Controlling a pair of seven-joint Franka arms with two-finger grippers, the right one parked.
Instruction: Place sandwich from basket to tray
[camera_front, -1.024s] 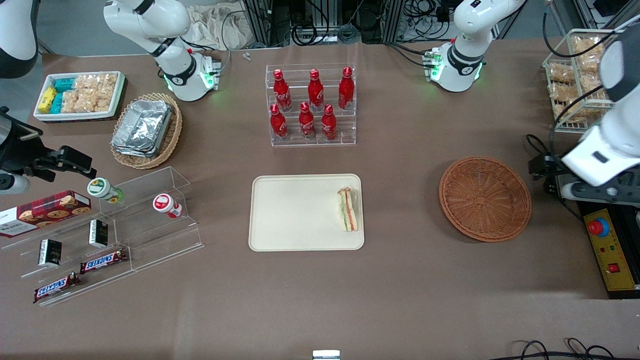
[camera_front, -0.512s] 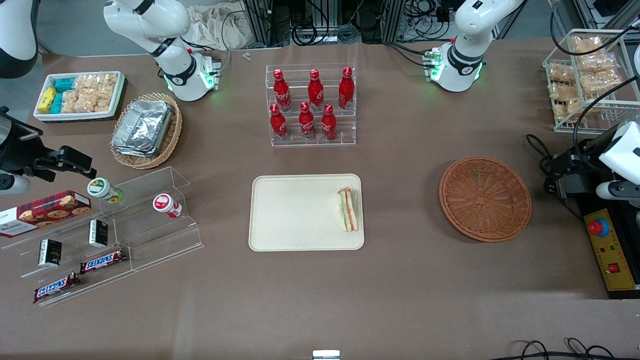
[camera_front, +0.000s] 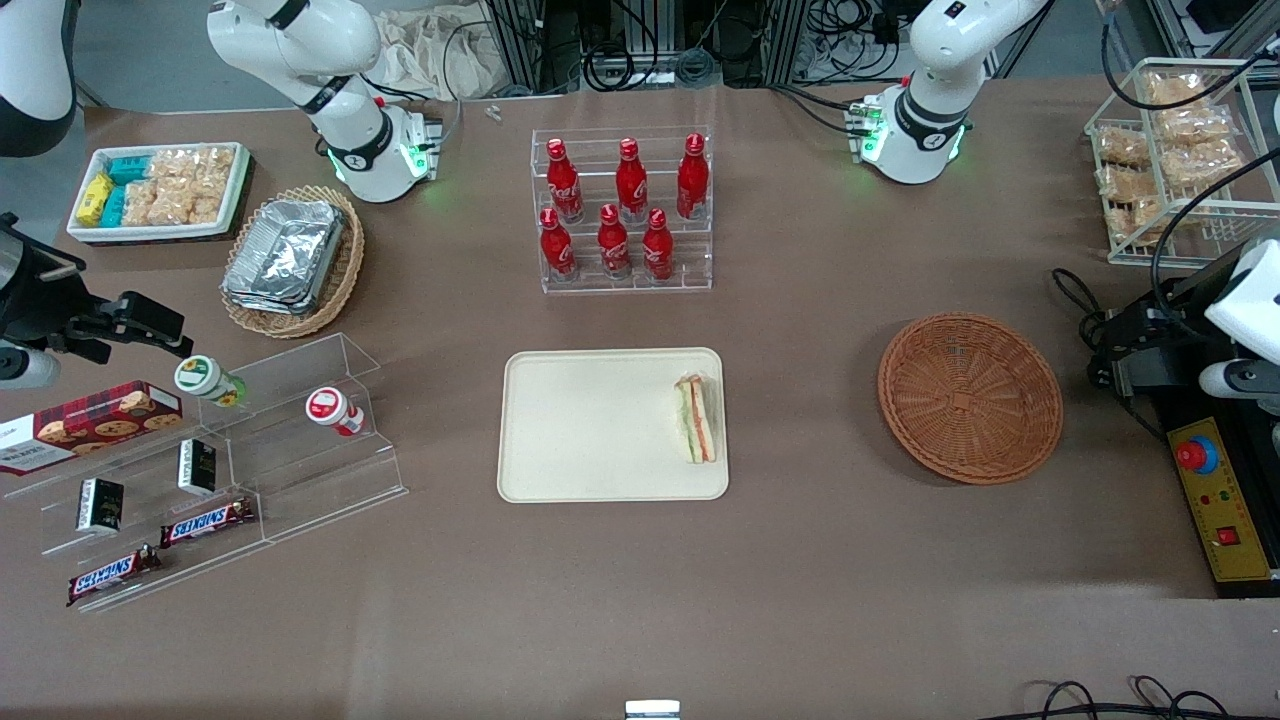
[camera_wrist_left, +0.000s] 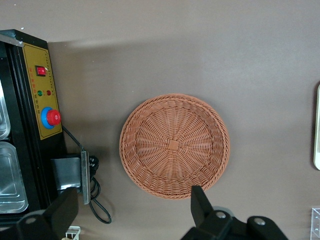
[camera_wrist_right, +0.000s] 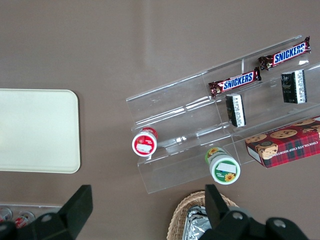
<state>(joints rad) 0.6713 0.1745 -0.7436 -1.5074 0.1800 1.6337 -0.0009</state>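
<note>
The sandwich (camera_front: 697, 418) lies on the cream tray (camera_front: 590, 420), close to the tray's edge that faces the basket. The reddish-brown woven basket (camera_front: 970, 396) (camera_wrist_left: 174, 145) holds nothing. My left gripper (camera_front: 1125, 350) (camera_wrist_left: 133, 192) hangs above the table at the working arm's end, beside the basket and over the control box's edge. It is open, with its fingers (camera_wrist_left: 199, 200) wide apart and nothing between them. A sliver of the tray's rim (camera_wrist_left: 317, 130) shows in the left wrist view. A large part of the tray (camera_wrist_right: 35, 130) appears in the right wrist view.
A rack of red bottles (camera_front: 622, 210) stands farther from the front camera than the tray. A control box with a red button (camera_front: 1215, 500) and a wire rack of snack packets (camera_front: 1170, 150) sit at the working arm's end. An acrylic shelf with snacks (camera_front: 220, 460) and a foil-container basket (camera_front: 292, 258) lie toward the parked arm's end.
The left arm has drawn away from the basket toward the working arm's end of the table, then nearly stopped. The sandwich, tray and basket have not moved.
</note>
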